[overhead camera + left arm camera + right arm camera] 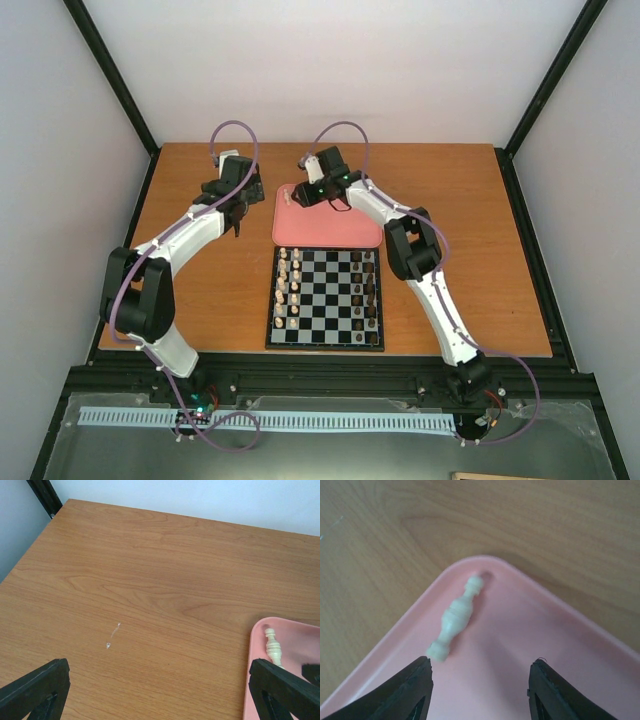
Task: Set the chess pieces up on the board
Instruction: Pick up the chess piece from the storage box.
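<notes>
Nearest the top camera sit the arm bases (pixel 192 392). Beyond them the board (pixel 327 296) lies on the surface (pixel 480 250), with cream pieces (pixel 288 290) ranked along its 9 o'clock side and dark pieces (pixel 369 290) along its 3 o'clock side. At the board's 12 o'clock, just beside it, is a pink tray (pixel 340 233). The right gripper (pixel 298 192) hangs over the tray's 11 o'clock corner, and the left gripper (pixel 238 212) is over bare wood off the tray's 9 o'clock edge.

From the left wrist, the left gripper (pixel 157 665) is spread wide and holds nothing. One cream piece (pixel 273 649) lies in the tray (pixel 297 635) at 4 o'clock in the frame.

From the right wrist, the right gripper (pixel 480 667) is partly spread and empty. The cream piece (pixel 456 617) lies flat in the tray's (pixel 530 640) corner, just ahead of the finger at 8 o'clock, base toward 7 o'clock and top toward 1 o'clock. It looks light, stiff and smooth, and likely to roll or squirt free. The thicker middle seems the best hold, with the jaws square to its length.
</notes>
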